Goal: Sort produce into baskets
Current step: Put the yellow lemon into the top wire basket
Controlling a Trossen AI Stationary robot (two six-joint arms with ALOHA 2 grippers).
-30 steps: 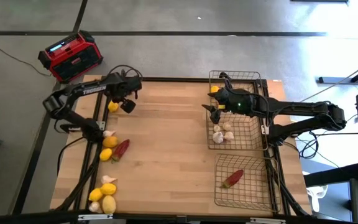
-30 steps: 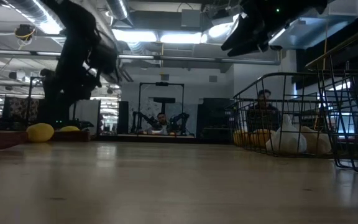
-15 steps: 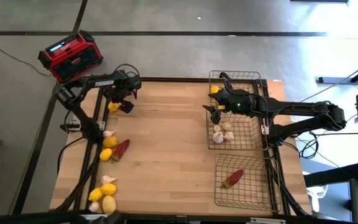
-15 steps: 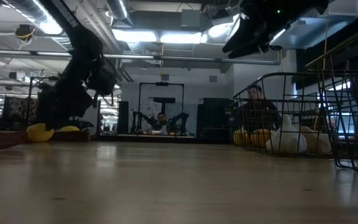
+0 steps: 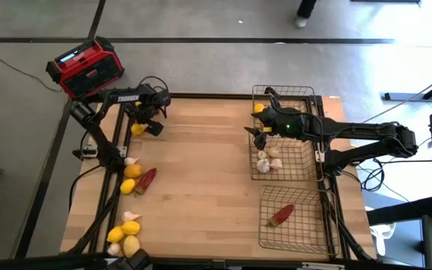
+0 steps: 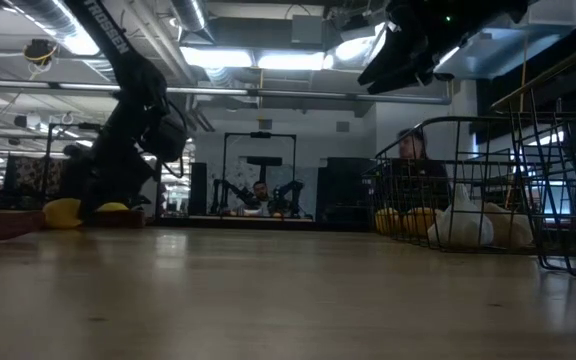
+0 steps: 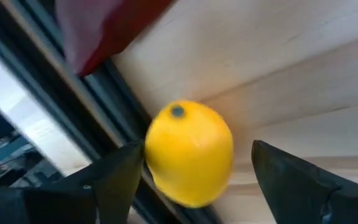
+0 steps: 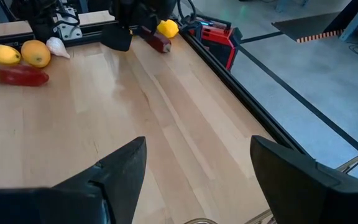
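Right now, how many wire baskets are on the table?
2, both along the table's right side: the far basket holds a lemon and garlic, the near basket a chili pepper. None seems hidden.

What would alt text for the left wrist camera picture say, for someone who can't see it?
A yellow lemon sits on a pale wooden table, framed between the two dark, spread fingers of the left gripper. A black frame rail runs beside the lemon, and a blurred red shape lies beyond it.
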